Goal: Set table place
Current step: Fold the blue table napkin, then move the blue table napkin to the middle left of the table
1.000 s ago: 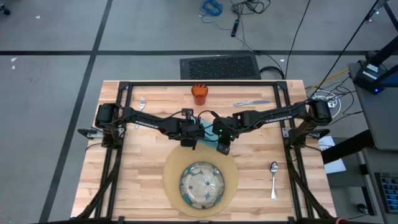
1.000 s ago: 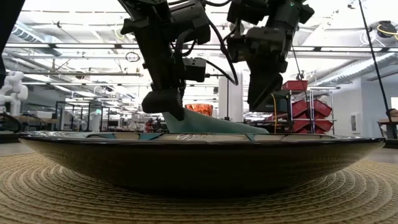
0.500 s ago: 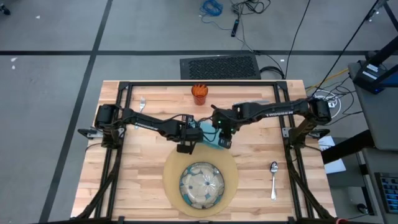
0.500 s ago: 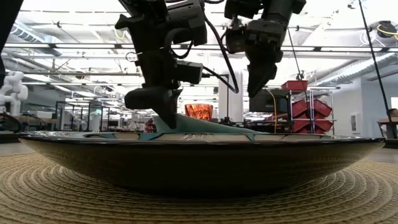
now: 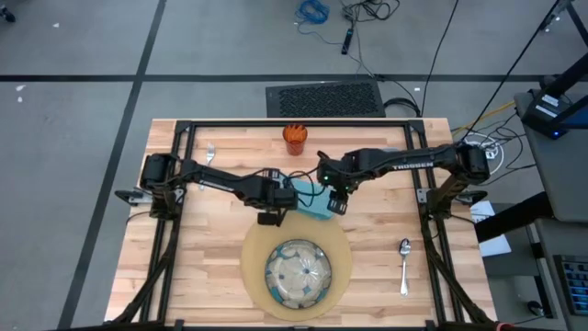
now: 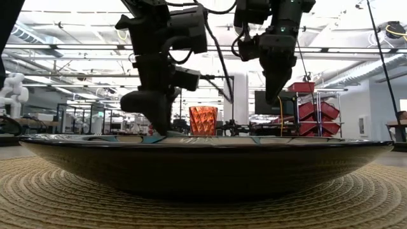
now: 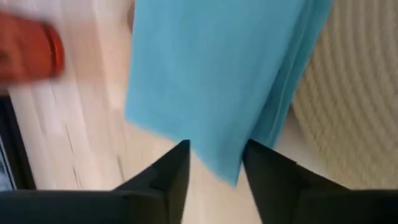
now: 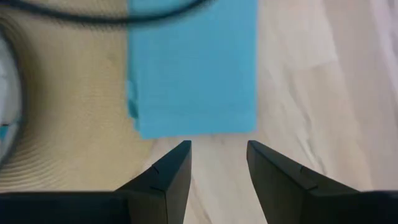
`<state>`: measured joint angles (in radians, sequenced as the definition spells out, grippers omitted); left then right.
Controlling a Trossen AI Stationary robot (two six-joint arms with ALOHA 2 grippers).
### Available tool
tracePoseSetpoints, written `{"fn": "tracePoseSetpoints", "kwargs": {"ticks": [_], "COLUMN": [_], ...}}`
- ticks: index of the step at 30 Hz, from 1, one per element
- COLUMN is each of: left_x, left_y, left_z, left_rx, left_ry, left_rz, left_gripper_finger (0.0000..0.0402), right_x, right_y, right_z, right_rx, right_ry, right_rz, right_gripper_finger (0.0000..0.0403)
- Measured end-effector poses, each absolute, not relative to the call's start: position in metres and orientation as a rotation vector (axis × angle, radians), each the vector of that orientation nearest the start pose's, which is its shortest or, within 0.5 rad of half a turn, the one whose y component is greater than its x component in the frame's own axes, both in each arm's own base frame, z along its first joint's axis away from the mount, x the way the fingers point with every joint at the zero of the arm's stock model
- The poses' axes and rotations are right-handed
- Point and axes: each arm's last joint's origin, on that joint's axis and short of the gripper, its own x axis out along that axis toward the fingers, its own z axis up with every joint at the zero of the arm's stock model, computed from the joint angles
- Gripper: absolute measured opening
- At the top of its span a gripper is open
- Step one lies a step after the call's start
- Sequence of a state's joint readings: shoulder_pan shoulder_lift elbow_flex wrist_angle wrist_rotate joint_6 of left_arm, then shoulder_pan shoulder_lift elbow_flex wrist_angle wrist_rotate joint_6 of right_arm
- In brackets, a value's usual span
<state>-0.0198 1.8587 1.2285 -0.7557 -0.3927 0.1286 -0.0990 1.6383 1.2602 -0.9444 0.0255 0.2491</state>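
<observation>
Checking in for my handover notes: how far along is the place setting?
Done: the dish sits on the round mat. In hand: the teal napkin lies folded, partly over the mat's far edge, with the left end effector and right end effector both open beside it. Left: the fork, knife, spoon and orange cup sit apart from the mat.

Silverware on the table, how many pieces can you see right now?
3. A fork lies near the far left corner, a knife at the far right beside the right arm, and a spoon on the near right. The arms could be hiding more.
</observation>
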Motion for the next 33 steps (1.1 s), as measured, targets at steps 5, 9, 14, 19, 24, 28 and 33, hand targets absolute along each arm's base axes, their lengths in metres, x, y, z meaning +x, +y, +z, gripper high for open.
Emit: {"fn": "tracePoseSetpoints", "kwargs": {"ticks": [5,9,14,19,24,28,33], "left_x": [0.331,0.326,0.335,0.356,0.378,0.386,0.398], "left_y": [0.004,0.005,0.006,0.005,0.011,0.024,0.039], "left_z": [0.166,0.167,0.180,0.215,0.229,0.217,0.203], "left_rx": [0.342,0.368,0.429,0.384,0.227,0.196,0.169], "left_ry": [1.526,1.573,1.460,1.239,1.102,1.130,1.125], "left_rz": [0.273,0.302,0.262,0.165,-0.066,-0.069,-0.054], "left_gripper_finger": [0.0171,0.0175,0.0176,0.0176,0.0176,0.0176,0.0176], "right_x": [0.296,0.275,0.249,0.225,0.208,0.199,0.194], "right_y": [-0.032,-0.033,-0.028,-0.024,-0.023,-0.022,-0.022], "right_z": [0.255,0.281,0.315,0.328,0.324,0.312,0.294], "right_rx": [0.240,0.251,0.273,0.279,0.295,0.306,0.306], "right_ry": [1.280,1.211,1.065,0.986,0.970,0.988,1.022], "right_rz": [-0.329,-0.378,-0.384,-0.370,-0.388,-0.424,-0.433], "right_gripper_finger": [0.0146,0.0146,0.0146,0.0146,0.0146,0.0146,0.0146]}}
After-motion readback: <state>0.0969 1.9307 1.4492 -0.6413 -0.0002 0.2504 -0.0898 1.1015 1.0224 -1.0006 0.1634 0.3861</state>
